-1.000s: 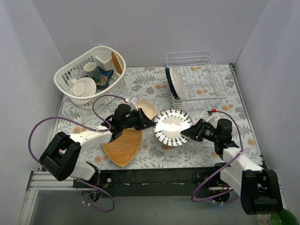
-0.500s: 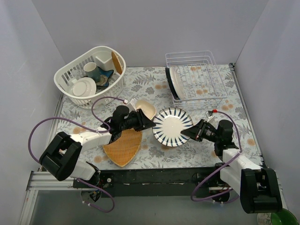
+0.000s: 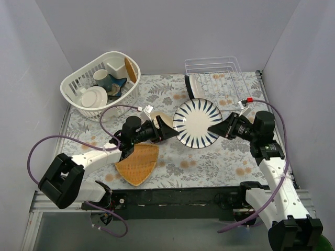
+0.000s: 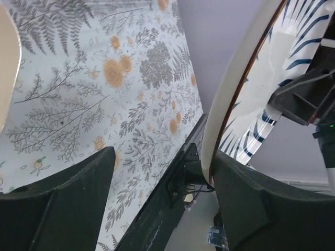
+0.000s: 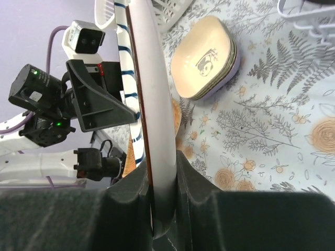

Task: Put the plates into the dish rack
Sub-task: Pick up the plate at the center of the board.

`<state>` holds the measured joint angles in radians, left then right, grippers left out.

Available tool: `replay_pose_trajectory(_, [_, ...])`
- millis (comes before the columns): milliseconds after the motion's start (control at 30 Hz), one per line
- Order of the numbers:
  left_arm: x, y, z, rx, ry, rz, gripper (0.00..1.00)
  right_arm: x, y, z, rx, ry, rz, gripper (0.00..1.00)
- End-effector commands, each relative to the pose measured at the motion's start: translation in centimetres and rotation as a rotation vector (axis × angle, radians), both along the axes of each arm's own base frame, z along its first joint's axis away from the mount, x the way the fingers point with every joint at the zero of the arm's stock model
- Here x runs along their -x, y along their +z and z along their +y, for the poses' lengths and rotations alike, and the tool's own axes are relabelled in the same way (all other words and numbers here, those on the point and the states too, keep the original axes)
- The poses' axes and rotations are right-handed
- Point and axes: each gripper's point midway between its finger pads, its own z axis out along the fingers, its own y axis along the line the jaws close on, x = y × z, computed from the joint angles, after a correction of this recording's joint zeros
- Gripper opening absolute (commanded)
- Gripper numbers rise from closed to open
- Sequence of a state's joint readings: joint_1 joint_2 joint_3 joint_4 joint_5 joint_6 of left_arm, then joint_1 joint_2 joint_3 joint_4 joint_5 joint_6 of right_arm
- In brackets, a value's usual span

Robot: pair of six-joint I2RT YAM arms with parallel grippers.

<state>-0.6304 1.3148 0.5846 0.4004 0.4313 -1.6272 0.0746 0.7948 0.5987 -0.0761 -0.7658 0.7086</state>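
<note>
Blue-striped white round plate (image 3: 196,123) hangs tilted near the white wire dish rack (image 3: 226,67), rim pinched in the right hand (image 3: 214,129) — left hand (image 3: 168,134) open beside it — so bring it upright, aligned to a free slot.

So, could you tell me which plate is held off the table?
The round blue-striped plate, gripped at its rim by the right gripper; the rounded-square dishes lie stacked on the table and other plates stand in the dish rack.
</note>
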Motion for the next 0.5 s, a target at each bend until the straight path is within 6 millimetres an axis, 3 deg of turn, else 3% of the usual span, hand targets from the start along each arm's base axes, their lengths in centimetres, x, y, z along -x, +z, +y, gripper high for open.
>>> replay_pose_trajectory(0, [0.3, 1.7, 0.2, -0.003, -0.014, -0.061, 0.73, -1.9, 6.4, -2.2, 0.132, -0.135, -0.189, 0.01])
replay_pose_trajectory(133, [0.2, 1.9, 0.3, -0.027, -0.016, -0.069, 0.77, -3.8, 10.0, -4.5, 0.2, -0.301, -0.257, 0.01])
replay_pose_trajectory(167, [0.1, 2.4, 0.3, -0.026, -0.016, -0.079, 0.79, -4.3, 11.9, -5.5, 0.216, -0.365, -0.291, 0.01])
replay_pose_trajectory(267, [-0.3, 2.8, 0.2, -0.054, -0.014, -0.072, 0.84, -6.0, 13.4, -7.6, 0.286, -0.489, -0.284, 0.01])
replay_pose_trajectory(300, [-0.3, 2.9, 0.2, -0.062, -0.016, -0.078, 0.86, -6.3, 15.9, -8.3, 0.296, -0.53, -0.324, 0.01])
replay_pose_trajectory(333, [-0.3, 2.9, 0.3, -0.072, -0.013, -0.073, 0.87, -7.2, 15.2, -8.9, 0.349, -0.544, -0.295, 0.01])
replay_pose_trajectory(400, [-0.7, 3.8, 0.6, -0.08, 0.007, -0.103, 0.91, -8.5, 17.4, -10.8, 0.409, -0.644, -0.317, 0.01])
replay_pose_trajectory(467, [-0.7, 4.4, 1.0, -0.095, 0.02, -0.116, 0.93, -9.4, 18.1, -13.0, 0.495, -0.738, -0.316, 0.01])
